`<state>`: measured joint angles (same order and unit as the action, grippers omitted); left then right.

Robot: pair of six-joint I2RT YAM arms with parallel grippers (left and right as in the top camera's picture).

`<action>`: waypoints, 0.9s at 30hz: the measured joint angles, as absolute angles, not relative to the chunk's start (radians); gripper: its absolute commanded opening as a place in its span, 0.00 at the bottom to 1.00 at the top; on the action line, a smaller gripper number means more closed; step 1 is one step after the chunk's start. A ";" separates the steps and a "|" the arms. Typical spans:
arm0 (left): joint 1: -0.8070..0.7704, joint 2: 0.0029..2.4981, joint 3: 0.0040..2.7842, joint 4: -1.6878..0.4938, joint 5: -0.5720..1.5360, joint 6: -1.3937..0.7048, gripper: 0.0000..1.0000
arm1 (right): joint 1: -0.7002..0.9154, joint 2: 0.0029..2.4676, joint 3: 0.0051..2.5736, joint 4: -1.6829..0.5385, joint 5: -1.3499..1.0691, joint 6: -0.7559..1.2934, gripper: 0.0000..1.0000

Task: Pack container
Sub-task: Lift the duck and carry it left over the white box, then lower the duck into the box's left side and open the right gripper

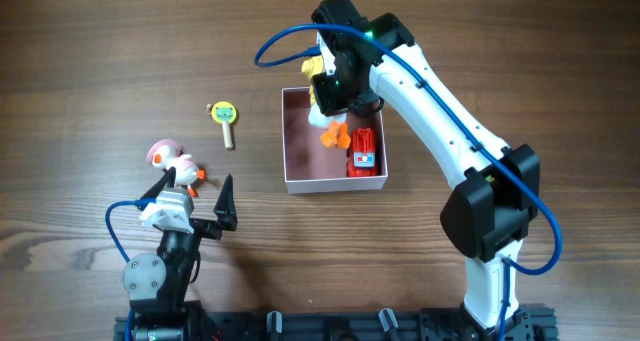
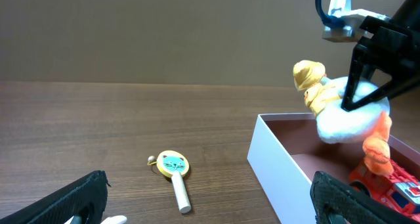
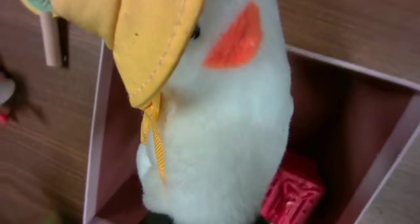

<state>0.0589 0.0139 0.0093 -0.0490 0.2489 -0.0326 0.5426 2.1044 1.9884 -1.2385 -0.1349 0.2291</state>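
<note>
Plush duck (image 2: 351, 115) over the container (image 1: 335, 184).
Right end effector (image 2: 366, 92) clamps its body, which looks soft and light, seemingly a safe hold; left end effector (image 1: 197, 188) is spread apart.

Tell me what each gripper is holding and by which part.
The right gripper grips the plush duck by its white body, over the container. The left gripper holds nothing.
</note>
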 measured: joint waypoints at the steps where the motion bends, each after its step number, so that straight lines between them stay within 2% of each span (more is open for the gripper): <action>1: 0.059 0.014 0.009 -0.049 0.249 -0.033 1.00 | 0.543 2.104 1.988 -1.243 -0.144 0.229 0.04; 11: 0.059 0.014 0.009 -0.049 0.249 -0.033 1.00 | 0.553 2.104 1.988 -1.351 -0.214 0.270 0.06; 15: 0.059 0.014 0.009 -0.049 0.249 -0.033 1.00 | 0.587 2.104 1.988 -1.335 -0.218 0.273 0.09; 27: 0.059 0.014 0.009 -0.049 0.249 -0.033 1.00 | 0.662 2.116 1.988 -1.293 -0.183 0.313 0.10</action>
<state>0.0589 0.0139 0.0093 -0.0490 0.2493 -0.0326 0.6621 2.1159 1.9884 -1.2934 -0.1829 0.3130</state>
